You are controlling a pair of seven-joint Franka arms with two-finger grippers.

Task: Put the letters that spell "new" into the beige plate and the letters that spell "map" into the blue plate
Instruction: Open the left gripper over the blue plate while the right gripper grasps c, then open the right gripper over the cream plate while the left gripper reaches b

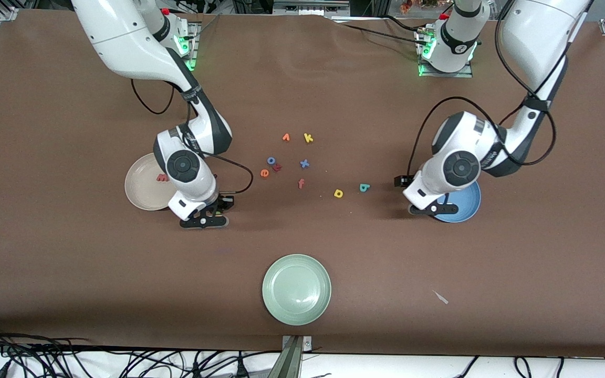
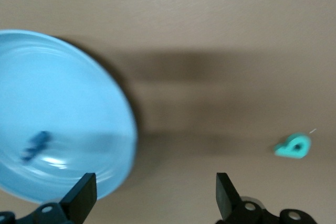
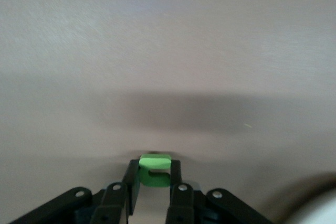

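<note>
Right tool [image 3: 155, 177]: pressed together on the green n [image 3: 155, 170], low over bare desk [image 1: 71, 273] just beside the beige plate [image 1: 142, 197], at the plate's edge toward the left arm's end.
Left tool [image 2: 152, 195]: spread wide, holding nothing, over the rim of the blue plate [image 2: 52, 114].
Beige plate: holds the salmon-red w [image 1: 162, 178].
Blue plate: holds the blue m [image 2: 35, 145].
Still on the desk: orange e [image 1: 264, 173] in the middle cluster; yellow a [image 1: 338, 193] and teal p [image 1: 364, 187] between the cluster and the blue plate.
Key relation: the beige plate lies just beside the right tool, toward the right arm's end, so the n needs only a short carry that way.
Nearer arm: the left arm for the teal p and yellow a.
</note>
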